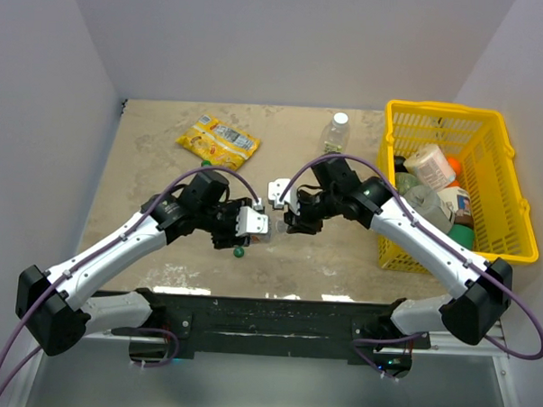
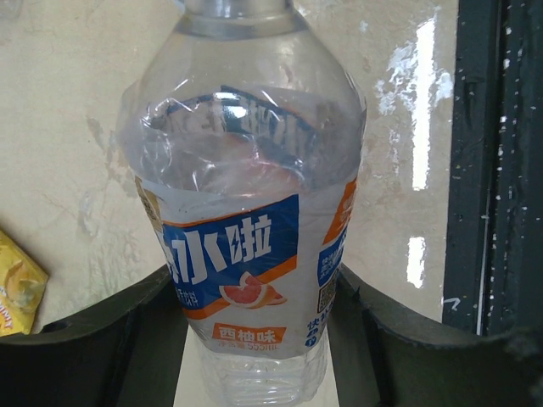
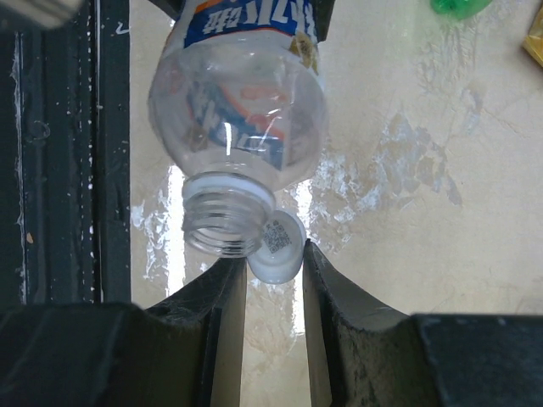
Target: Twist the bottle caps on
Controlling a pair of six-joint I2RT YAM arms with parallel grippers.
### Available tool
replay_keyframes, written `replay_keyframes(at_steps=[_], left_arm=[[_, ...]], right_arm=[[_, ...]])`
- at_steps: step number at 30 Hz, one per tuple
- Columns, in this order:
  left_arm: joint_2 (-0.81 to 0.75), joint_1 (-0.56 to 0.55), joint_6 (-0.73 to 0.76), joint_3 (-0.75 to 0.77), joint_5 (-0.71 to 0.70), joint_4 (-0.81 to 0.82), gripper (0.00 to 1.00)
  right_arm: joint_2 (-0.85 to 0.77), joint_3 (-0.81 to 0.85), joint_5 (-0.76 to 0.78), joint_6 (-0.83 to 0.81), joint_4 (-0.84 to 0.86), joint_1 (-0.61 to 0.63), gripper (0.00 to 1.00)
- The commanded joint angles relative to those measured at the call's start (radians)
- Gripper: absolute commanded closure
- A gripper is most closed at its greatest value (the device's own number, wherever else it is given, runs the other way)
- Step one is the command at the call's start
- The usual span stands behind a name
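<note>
My left gripper (image 2: 254, 284) is shut on a clear bottle (image 2: 246, 170) with a blue and orange label, gripping its lower body and holding it off the table. The bottle's threaded mouth (image 3: 222, 222) is bare and points toward my right gripper (image 3: 273, 259). That gripper is shut on a white cap (image 3: 277, 248) with a printed code. The cap sits tilted against the right side of the mouth's rim, not over it. In the top view the two grippers (image 1: 257, 224) (image 1: 285, 217) meet at the table's middle. A dark green cap (image 1: 239, 251) lies on the table just in front of them.
A second clear bottle with a white cap (image 1: 336, 131) stands at the back. A yellow snack packet (image 1: 217, 140) lies at the back left. A yellow basket (image 1: 498, 177) of bulkier containers stands on the right. A green thing (image 3: 458, 7) shows at the right wrist view's top edge.
</note>
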Motion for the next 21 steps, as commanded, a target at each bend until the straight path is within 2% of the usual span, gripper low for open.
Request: replay_keyframes(at_steps=[1, 8, 21], left_arm=[[-0.002, -0.013, 0.005, 0.001, -0.075, 0.041, 1.0], [0.012, -0.013, -0.002, -0.028, -0.125, 0.047, 1.0], [0.021, -0.051, 0.054, -0.054, -0.188, 0.041, 1.0]], right_arm=[[0.004, 0.055, 0.002, -0.03, -0.025, 0.014, 0.74], [-0.01, 0.069, 0.004, -0.068, -0.067, 0.025, 0.73], [-0.01, 0.099, 0.01, 0.055, -0.002, 0.025, 0.73]])
